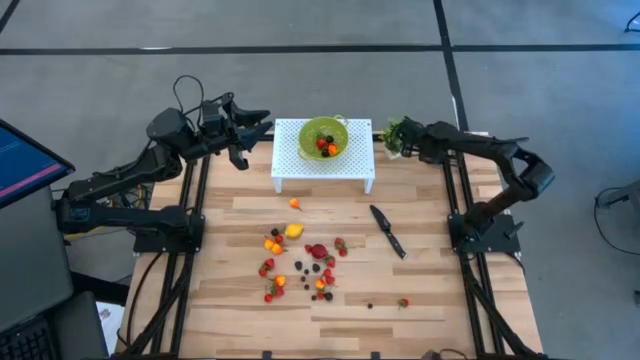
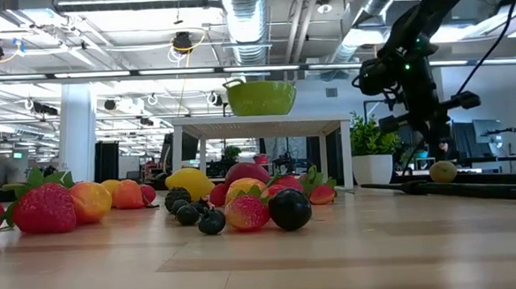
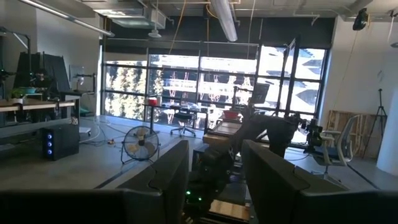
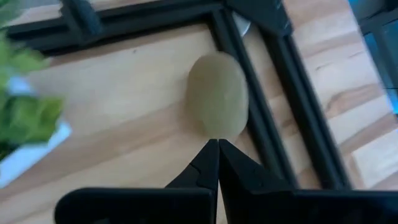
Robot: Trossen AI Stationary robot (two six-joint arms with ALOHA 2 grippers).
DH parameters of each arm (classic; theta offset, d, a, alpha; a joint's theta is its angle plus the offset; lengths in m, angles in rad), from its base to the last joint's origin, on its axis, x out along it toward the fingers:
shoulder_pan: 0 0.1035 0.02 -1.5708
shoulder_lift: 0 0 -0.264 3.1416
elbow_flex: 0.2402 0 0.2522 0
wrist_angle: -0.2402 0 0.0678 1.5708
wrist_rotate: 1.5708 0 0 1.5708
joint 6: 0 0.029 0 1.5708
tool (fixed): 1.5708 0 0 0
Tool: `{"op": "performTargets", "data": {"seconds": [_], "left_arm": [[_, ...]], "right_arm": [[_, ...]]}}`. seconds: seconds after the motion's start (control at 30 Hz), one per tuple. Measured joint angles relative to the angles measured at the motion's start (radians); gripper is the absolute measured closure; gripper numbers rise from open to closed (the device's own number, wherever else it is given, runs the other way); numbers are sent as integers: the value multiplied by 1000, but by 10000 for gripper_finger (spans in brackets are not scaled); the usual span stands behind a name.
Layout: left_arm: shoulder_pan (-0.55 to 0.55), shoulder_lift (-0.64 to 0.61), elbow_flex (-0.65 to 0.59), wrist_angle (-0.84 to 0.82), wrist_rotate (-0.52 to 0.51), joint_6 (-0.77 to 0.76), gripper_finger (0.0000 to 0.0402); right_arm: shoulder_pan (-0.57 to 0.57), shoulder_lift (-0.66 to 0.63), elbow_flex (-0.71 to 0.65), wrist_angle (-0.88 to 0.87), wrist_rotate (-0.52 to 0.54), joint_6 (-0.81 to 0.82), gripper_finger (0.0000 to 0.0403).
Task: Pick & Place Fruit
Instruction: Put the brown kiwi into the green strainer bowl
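A brown-green oval fruit (image 4: 217, 93) lies on the wood at the table's far right, beside a black frame rail (image 4: 261, 106); it also shows in the low view (image 2: 443, 171). My right gripper (image 4: 218, 144) is shut and slants down just short of it, apparently above the table, beside the potted plant (image 1: 392, 133). Many tiny fruits (image 1: 300, 255) lie scattered mid-table. A few more fruits (image 1: 327, 146) sit in the green bowl (image 1: 306, 128) on the white stand (image 1: 290, 168). My left gripper (image 1: 262, 125) hovers open at the stand's left, holding nothing.
A black knife (image 1: 388, 231) lies right of the scattered fruit. The potted plant (image 4: 25, 118) stands close to the brown-green fruit. Black frame rails (image 1: 452, 195) run along both table sides. A single red berry (image 1: 403, 302) lies near the front.
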Motion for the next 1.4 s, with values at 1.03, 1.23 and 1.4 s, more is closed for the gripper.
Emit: {"op": "performTargets", "data": {"seconds": [1.03, 1.23, 1.4], "left_arm": [[0, 0, 0, 14, 0, 0, 259], [0, 0, 0, 15, 0, 0, 259], [0, 0, 0, 16, 0, 0, 259]], "right_arm": [[-119, 317, 208, -219, 36, -61, 403], [-116, 331, 202, -216, -3, -99, 403], [-94, 304, 201, -253, -103, -152, 403]]}}
